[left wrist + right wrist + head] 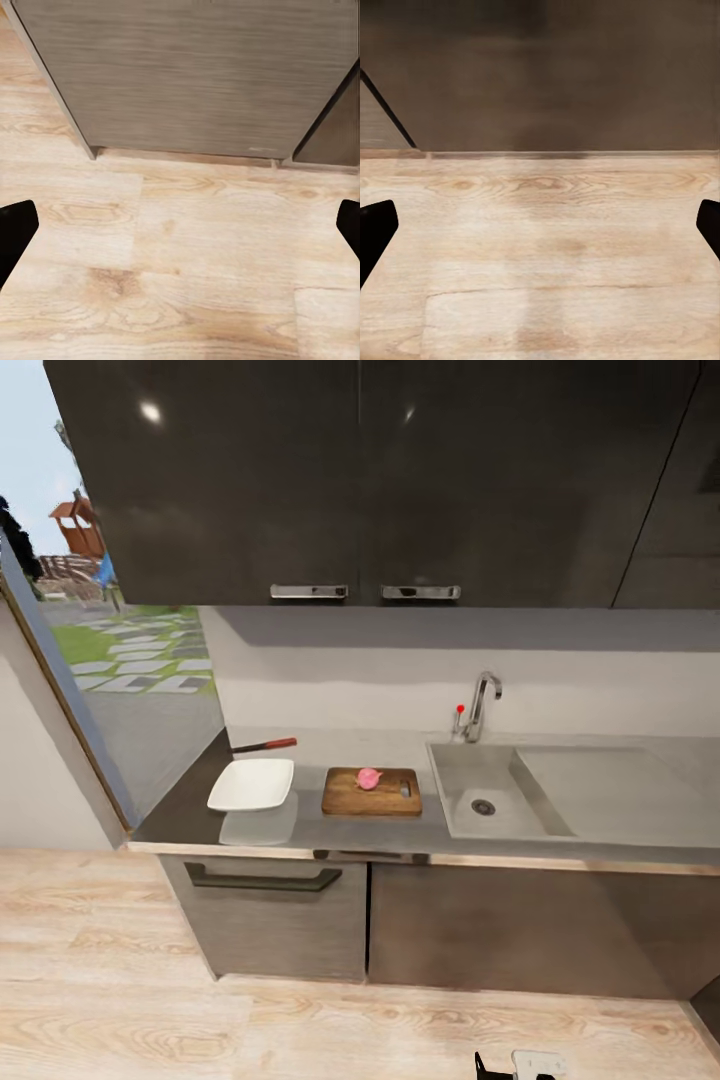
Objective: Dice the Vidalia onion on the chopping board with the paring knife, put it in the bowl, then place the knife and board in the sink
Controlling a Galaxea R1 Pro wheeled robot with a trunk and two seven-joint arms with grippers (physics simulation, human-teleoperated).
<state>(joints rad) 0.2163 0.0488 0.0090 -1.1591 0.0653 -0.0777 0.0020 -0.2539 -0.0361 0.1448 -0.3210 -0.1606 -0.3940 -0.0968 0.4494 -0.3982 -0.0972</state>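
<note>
On the grey countertop [310,828] lies the brown chopping board [372,793], with the pink Vidalia onion [368,778] resting on it. Left of the board sits the white square bowl [252,784]. Behind the bowl lies the paring knife [266,745] with its reddish handle. The steel sink [495,800] is right of the board, its basin holding nothing I can see. In the left wrist view my left gripper [180,229] is open over the wood floor, facing a cabinet front. My right gripper [540,229] is open too, low over the floor.
Dark wall cabinets [360,480] hang above the counter. A chrome tap [481,705] with a red-tipped lever stands behind the sink. A window [120,650] is at the left. Base cabinets [270,915] front the counter, with wood floor [250,1030] before them.
</note>
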